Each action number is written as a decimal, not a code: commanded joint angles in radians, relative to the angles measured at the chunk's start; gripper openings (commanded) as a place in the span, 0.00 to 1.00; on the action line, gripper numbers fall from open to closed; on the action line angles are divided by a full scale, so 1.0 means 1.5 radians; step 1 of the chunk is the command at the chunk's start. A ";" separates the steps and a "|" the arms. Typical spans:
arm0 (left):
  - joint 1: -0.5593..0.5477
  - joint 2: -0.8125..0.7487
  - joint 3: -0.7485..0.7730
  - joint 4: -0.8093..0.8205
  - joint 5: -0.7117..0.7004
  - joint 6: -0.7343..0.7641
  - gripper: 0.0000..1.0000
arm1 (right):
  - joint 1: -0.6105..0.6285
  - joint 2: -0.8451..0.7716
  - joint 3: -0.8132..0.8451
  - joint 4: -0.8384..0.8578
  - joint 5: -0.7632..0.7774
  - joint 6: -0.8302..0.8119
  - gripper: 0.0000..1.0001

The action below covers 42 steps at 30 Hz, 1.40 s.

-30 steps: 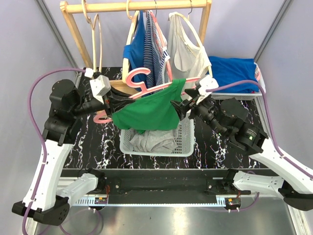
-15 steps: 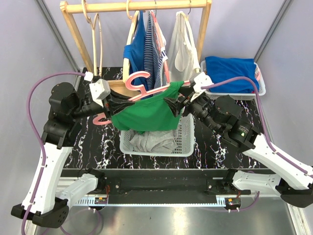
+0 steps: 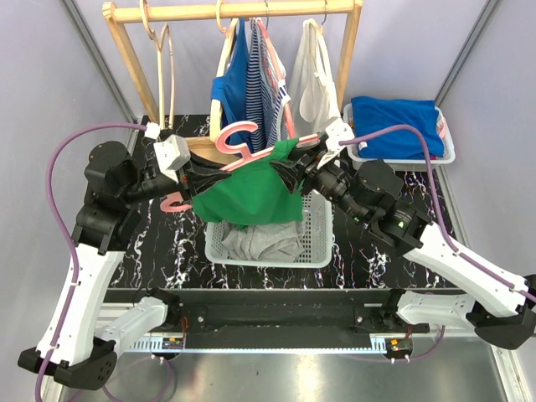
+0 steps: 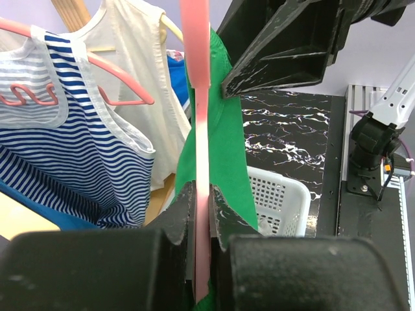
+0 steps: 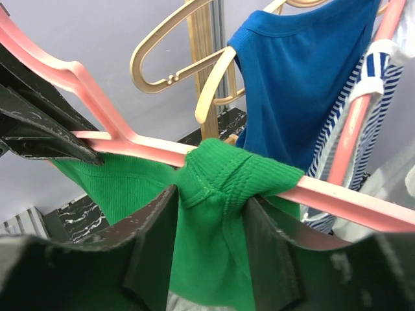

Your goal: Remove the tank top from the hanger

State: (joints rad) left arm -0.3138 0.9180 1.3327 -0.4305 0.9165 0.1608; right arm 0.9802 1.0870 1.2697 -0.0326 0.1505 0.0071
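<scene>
Strap (image 5: pixel 227 170) of green tank top (image 3: pixel 251 194) lay between right tool (image 5: pixel 211 197) jaws, half-spread, pinch uncertain; left tool (image 4: pixel 202 192) clamped pink hanger (image 4: pixel 194 65), long axis spanning both tools.

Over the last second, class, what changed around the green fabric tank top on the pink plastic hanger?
The right gripper moved left onto the green fabric tank top, jaws narrowing to straddle its shoulder strap; a firm grip isn't confirmed. The left gripper stayed clamped on the pink plastic hanger; the white mesh basket did not move.
</scene>
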 commanded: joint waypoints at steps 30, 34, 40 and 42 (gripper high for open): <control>-0.008 -0.029 0.001 0.042 0.006 0.011 0.00 | -0.056 -0.231 -0.105 0.044 0.567 -0.151 0.08; -0.008 -0.031 0.005 0.029 0.008 0.017 0.00 | -0.098 -0.217 -0.080 0.044 0.613 -0.167 0.05; -0.008 -0.036 0.009 0.003 0.017 0.040 0.00 | -0.147 -0.180 -0.019 0.043 0.657 -0.229 0.03; -0.008 -0.038 0.007 0.002 0.018 0.044 0.00 | -0.156 -0.157 -0.011 0.043 0.663 -0.251 0.03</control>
State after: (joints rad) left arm -0.3454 0.9054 1.3193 -0.3965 0.9360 0.1925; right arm 0.8524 0.8524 1.1519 -0.0277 0.7452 -0.1898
